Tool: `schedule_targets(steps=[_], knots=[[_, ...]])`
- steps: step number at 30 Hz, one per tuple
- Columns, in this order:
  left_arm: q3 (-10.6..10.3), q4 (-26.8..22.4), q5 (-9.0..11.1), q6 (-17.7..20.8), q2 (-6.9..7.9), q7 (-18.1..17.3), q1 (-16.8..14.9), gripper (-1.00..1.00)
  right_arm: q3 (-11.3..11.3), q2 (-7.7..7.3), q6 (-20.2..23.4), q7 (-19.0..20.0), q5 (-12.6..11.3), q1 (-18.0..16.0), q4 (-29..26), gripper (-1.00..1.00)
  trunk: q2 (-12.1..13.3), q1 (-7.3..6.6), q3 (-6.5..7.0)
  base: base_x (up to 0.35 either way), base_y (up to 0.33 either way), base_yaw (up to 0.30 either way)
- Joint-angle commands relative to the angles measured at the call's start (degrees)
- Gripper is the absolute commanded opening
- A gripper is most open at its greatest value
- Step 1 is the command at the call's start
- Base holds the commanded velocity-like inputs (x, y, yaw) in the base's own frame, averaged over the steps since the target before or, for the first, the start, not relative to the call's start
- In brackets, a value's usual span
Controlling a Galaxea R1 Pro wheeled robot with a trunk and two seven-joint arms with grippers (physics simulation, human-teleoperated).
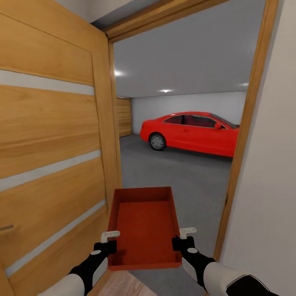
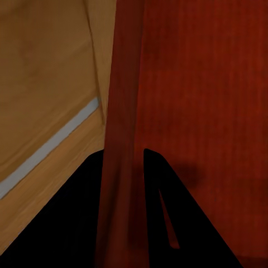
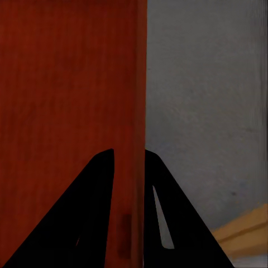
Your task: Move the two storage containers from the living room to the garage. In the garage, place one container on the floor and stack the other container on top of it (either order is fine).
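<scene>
One storage container (image 1: 144,226), an orange-red tub with a ribbed inside, is carried level in front of the robot, its long axis pointing straight ahead through the doorway into the garage. The left gripper (image 1: 107,242) is clamped on the tub's left long wall near the robot's end, and the left wrist view shows that thin wall (image 2: 120,167) pinched between the two dark fingers. The right gripper (image 1: 184,238) is likewise closed on the right long wall, which the right wrist view shows (image 3: 131,184) caught between its fingers. Both arms thus share the load evenly, neither nearer than the other. Below and beyond the tub lies the garage floor (image 1: 193,181), dark grey and bare ahead of the threshold, which looks the likely place to set it down. An open wooden door (image 1: 53,156) stands close along the left, its leaf just beside the tub's left wall and the left arm; the door frame's right post (image 1: 242,139) is near on the other side, so the passage is tight. Farther in, well apart, a red car (image 1: 193,133) is parked across the back, by a plank wall (image 1: 124,116).
</scene>
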Motion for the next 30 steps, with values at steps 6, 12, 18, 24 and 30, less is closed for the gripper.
schedule_targets(steps=[6, 12, 18, 24, 30], knots=[[0.30, 0.20, 0.65, -0.18, 0.62, 1.19, 0.01, -1.00, -1.85, 0.02, -2.60, -0.24, -0.02, -0.11, -0.10, -1.00, -0.08, 0.04, 0.06, 0.246, 0.275, -0.275], [0.30, 0.19, 0.65, -0.18, 0.63, 1.14, 0.01, -1.00, -1.85, 0.06, -2.60, -0.24, -0.02, -0.11, -0.10, -1.00, -0.08, 0.04, 0.20, 0.247, 0.275, -0.278], [0.28, 0.20, 0.65, -0.18, 0.62, 1.12, 0.01, -1.00, -1.85, 0.03, -2.60, -0.24, -0.02, -0.11, -0.10, -1.00, -0.08, 0.04, 0.34, 0.246, 0.275, -0.278], [0.21, 0.18, 0.59, -0.18, 0.61, 1.16, 0.01, -1.00, -1.85, 0.03, -2.60, -0.24, -0.02, -0.11, -0.10, -1.00, -0.08, 0.04, 0.47, 0.246, 0.275, -0.279], [0.19, 0.17, 0.57, -0.19, 0.58, 1.29, 0.01, -1.00, -1.85, 0.03, -2.60, -0.24, -0.02, -0.11, -0.10, -1.00, -0.08, 0.04, 0.60, 0.247, 0.275, -0.279]])
